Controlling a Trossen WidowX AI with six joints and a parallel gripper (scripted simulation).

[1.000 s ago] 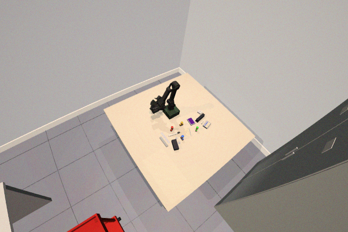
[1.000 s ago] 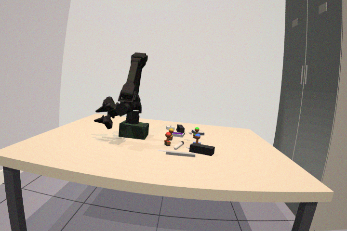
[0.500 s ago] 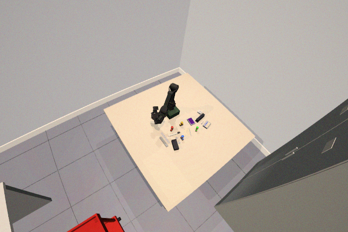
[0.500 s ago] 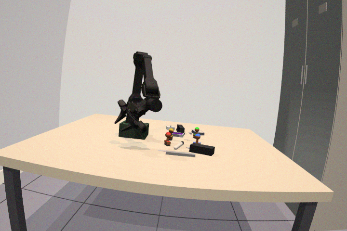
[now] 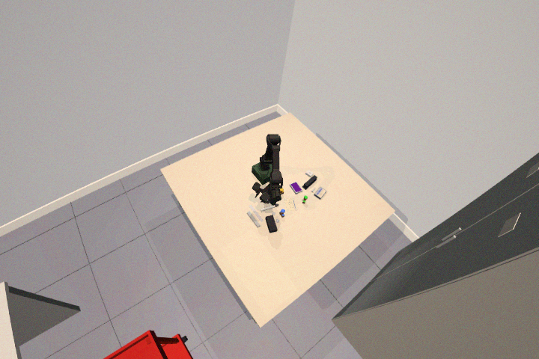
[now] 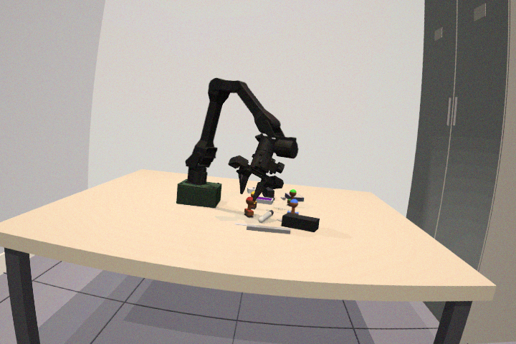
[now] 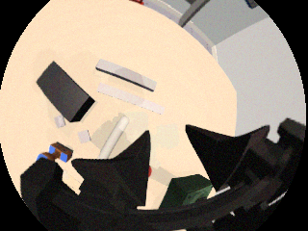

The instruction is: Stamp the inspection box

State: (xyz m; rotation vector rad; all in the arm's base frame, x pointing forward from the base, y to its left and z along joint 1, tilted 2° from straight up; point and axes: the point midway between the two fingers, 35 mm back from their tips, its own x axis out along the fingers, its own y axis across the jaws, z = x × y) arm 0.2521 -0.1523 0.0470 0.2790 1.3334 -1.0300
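Note:
My gripper [image 6: 249, 196] [image 7: 167, 130] is open and empty, tilted, with its fingertips above the red stamp [image 6: 249, 201] [image 7: 150, 170], which stands on the bench; the top view does not show it behind the arm. A yellow stamp [image 5: 281, 191] [image 6: 253, 193] is partly hidden beyond it. A blue stamp [image 5: 282, 211] [image 6: 293, 201] [image 7: 64, 157] and a green stamp [image 5: 305, 197] [image 6: 292, 192] stand farther right. The purple ink pad [image 5: 296, 187] [image 6: 264, 198] lies open. Which stamp reads PASS is too small to tell. Faint marks lie between the blue and green stamps; the card and its box cannot be made out clearly.
A white marker [image 6: 266, 216] [image 7: 115, 137] lies near the red stamp. A black block [image 5: 271, 224] [image 6: 299, 222] [image 7: 63, 91] and a grey bar [image 5: 253, 219] [image 6: 268, 229] [image 7: 126, 75] are nearby. A dark block [image 5: 309, 182] and a blue-labelled item [image 5: 320, 192] lie beyond the pad.

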